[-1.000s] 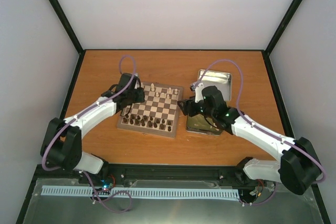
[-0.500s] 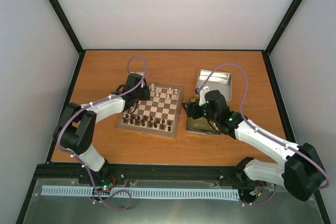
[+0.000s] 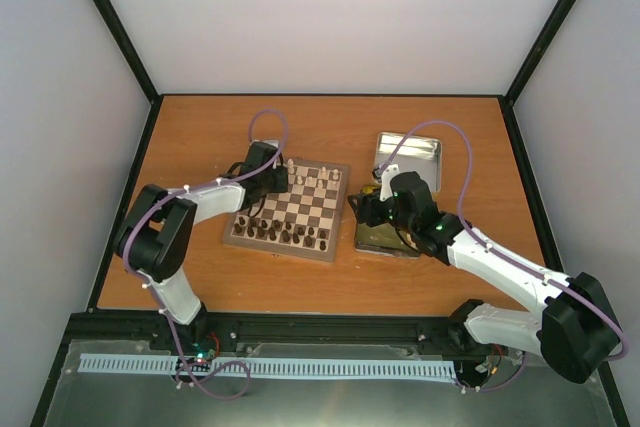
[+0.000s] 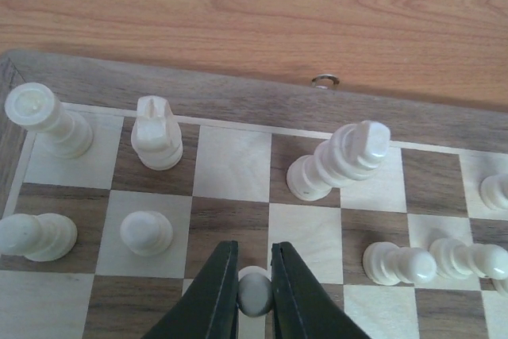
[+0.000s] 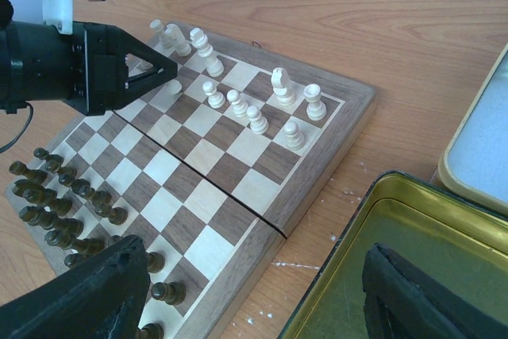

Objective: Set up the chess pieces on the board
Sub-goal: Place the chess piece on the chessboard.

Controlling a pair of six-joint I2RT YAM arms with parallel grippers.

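The board (image 3: 296,205) lies at the table's middle. Cream chess pieces (image 3: 316,180) stand along its far rows, seen close in the left wrist view: a rook (image 4: 48,121), a knight (image 4: 156,134), a tall piece (image 4: 341,160) and pawns (image 4: 147,233). My left gripper (image 4: 254,291) is shut on a cream pawn (image 4: 255,293), low over the board's far left part (image 5: 171,78). My right gripper (image 5: 258,299) stands open above the board's right edge (image 5: 317,188) and the gold tin (image 5: 413,275), nothing between its fingers.
Dark brown pieces (image 3: 280,234) line the board's near rows (image 5: 63,212). The gold tin (image 3: 385,238) sits right of the board, and a silver lid (image 3: 412,159) lies behind it. Bare wooden table (image 3: 200,137) surrounds them.
The left arm has folded in and carried its gripper a little right, over the board's far left corner. The right gripper shifted slightly right.
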